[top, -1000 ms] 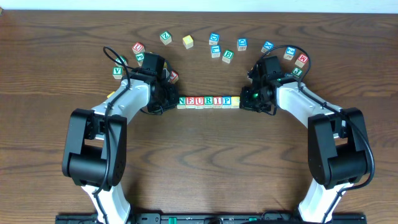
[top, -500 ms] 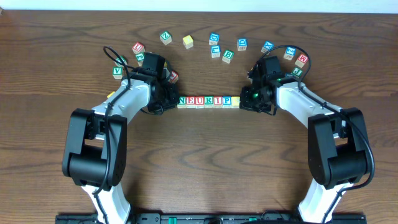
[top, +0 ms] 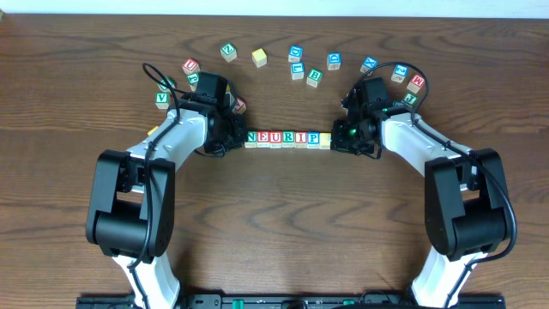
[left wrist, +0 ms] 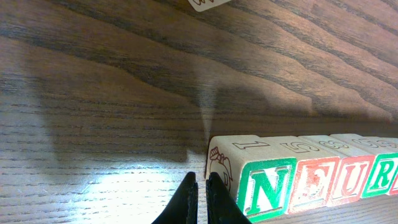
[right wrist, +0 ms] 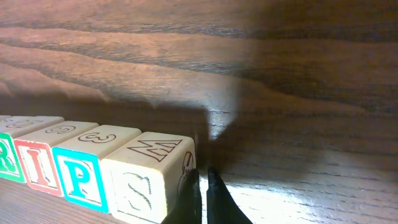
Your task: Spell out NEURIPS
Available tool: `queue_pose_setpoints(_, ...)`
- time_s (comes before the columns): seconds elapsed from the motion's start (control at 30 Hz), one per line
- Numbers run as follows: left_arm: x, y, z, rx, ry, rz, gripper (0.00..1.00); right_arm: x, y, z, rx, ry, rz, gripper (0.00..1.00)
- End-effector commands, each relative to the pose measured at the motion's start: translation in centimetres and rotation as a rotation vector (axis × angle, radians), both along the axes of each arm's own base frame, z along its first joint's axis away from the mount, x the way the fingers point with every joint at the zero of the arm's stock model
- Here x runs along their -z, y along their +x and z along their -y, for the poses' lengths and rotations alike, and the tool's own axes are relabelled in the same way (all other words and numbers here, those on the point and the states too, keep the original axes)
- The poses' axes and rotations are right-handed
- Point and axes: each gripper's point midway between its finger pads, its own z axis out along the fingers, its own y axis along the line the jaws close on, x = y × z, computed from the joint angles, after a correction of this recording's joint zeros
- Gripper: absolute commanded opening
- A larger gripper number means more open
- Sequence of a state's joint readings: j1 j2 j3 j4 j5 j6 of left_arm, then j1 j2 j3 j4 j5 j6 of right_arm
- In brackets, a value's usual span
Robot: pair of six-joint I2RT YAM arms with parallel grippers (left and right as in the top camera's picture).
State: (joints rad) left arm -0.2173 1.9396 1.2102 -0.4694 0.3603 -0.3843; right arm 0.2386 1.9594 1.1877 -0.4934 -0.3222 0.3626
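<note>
Seven wooden cubes stand in a tight row at the table's centre, reading N, E, U, R, I, P, then a pale S cube. My left gripper is shut and empty, its tips against the outer face of the green N cube. My right gripper is shut and empty, its tips against the outer face of the pale S cube, beside the blue P cube.
Several spare letter cubes lie in an arc behind the row, from a green V cube at left past a yellow cube to a red cube at right. Several cubes sit by my left wrist.
</note>
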Motion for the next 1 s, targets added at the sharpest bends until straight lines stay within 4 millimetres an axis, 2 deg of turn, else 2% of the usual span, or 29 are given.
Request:
queue_pose_setpoints(0.0, 0.5, -0.4, 0.2, 0.023, 0.001, -0.011, 0.07, 0.4, -0.3, -0.2, -0.016, 0.014, -0.014, 0.01)
queue_pose_setpoints(0.57, 0.5, 0.8, -3.7, -0.043, 0.009, 0.003, 0.08, 0.4, 1.1, 3.4, 0.046, -0.012, 0.005, 0.01)
queue_pose_setpoints(0.7, -0.4, 1.1, -5.0, -0.040, 0.031, 0.013, 0.08, -0.2, 1.6, 4.4, 0.061, -0.016, 0.009, 0.01)
queue_pose_setpoints(0.83, -3.4, 1.6, -7.4, -0.050, 0.115, 0.049, 0.08, -2.5, 2.5, 5.6, 0.050, -0.026, 0.037, 0.01)
queue_pose_setpoints(0.97, -9.4, 2.3, -10.0, -0.089, 0.214, 0.149, 0.08, -6.4, 3.3, 6.5, 0.033, -0.039, 0.101, 0.02)
